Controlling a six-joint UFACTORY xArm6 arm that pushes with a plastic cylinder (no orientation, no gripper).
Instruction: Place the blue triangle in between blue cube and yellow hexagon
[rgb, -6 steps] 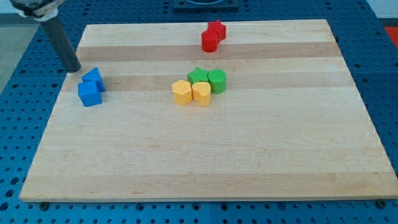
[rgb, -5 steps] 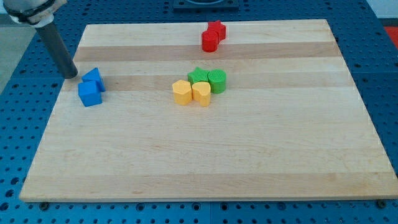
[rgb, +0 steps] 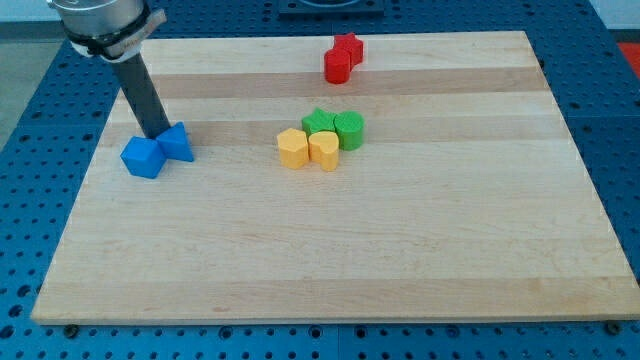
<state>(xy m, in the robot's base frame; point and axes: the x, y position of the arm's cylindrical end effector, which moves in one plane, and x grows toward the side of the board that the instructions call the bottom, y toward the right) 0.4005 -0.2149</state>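
The blue triangle (rgb: 178, 144) lies on the wooden board (rgb: 330, 250) at the view's left, touching the blue cube (rgb: 142, 157) on the cube's right side. My tip (rgb: 157, 134) stands just above and left of the triangle, touching or almost touching both blue blocks. The yellow hexagon (rgb: 292, 148) sits near the board's middle, well to the right of the triangle, with bare board between them.
A yellow block (rgb: 324, 150) sits against the hexagon's right side. Two green blocks (rgb: 320, 122) (rgb: 349, 130) stand just above it. Two red blocks (rgb: 342, 58) sit together near the top edge. Blue perforated table surrounds the board.
My tip has moved right and down onto the board behind the blue blocks. The blue triangle has slid right and down, now lying right of the cube, which shifted slightly.
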